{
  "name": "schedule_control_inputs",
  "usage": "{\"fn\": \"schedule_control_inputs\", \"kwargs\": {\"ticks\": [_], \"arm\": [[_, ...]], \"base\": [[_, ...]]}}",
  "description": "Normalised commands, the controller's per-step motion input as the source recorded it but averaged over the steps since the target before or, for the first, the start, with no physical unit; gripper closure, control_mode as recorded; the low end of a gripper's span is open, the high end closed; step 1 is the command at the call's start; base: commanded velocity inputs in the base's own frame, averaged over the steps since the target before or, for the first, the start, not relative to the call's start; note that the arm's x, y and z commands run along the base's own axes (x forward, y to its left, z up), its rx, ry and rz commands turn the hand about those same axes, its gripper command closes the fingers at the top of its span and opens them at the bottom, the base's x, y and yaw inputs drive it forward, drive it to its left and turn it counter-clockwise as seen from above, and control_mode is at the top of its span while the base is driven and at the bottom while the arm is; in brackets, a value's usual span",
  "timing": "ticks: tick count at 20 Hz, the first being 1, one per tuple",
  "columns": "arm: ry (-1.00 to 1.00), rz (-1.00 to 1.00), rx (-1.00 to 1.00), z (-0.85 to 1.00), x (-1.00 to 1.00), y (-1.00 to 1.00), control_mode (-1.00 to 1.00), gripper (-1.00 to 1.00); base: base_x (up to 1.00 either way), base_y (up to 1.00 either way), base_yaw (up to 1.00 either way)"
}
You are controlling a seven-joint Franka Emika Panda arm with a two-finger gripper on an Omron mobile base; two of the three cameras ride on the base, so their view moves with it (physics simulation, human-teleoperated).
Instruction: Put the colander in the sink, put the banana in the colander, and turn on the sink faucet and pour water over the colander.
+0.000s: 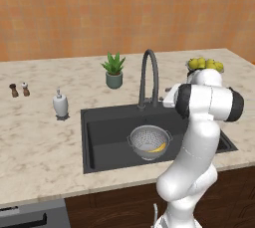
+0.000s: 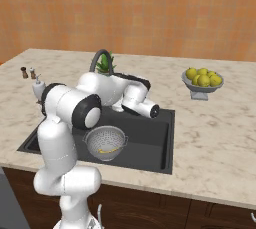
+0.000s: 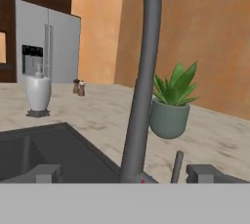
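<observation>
The grey perforated colander (image 1: 144,136) (image 2: 105,140) stands in the dark sink (image 1: 104,137) (image 2: 150,138), left of my arm. The yellow banana (image 1: 158,148) (image 2: 107,149) lies inside the colander. The arched sink faucet (image 1: 149,72) (image 2: 100,55) (image 3: 144,81) rises behind the basin. In the hand view my gripper (image 3: 127,173) is open, level with the faucet's base and close to it. One fingertip stands on each side of the base, touching nothing, and the small lever (image 3: 177,165) stands just right of the base.
A potted plant (image 1: 114,75) (image 3: 170,115) stands behind the faucet. A white soap dispenser (image 1: 60,105) (image 3: 38,93) and two shakers (image 1: 19,90) are on the counter to the left. A footed bowl of yellow-green fruit (image 1: 205,64) (image 2: 202,80) sits to the right.
</observation>
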Motion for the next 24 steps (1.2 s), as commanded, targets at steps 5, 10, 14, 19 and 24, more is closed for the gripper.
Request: {"fn": "schedule_control_inputs", "kwargs": {"ticks": [5,10,14,19,24], "arm": [[0.00,0.00,0.00,0.00,0.25,0.01,-1.00,-1.00],[0.00,-0.03,0.00,-0.08,0.24,0.11,-1.00,-1.00],[0.00,-0.04,0.00,-0.05,0.29,0.08,-1.00,-1.00],[0.00,-0.03,0.00,-0.06,0.25,0.10,-1.00,-1.00],[0.00,0.00,0.00,-0.17,0.34,0.00,-1.00,-1.00]], "base": [[0.00,0.00,0.00],[0.00,0.00,0.00],[0.00,0.00,0.00],[0.00,0.00,0.00],[0.00,0.00,0.00]]}}
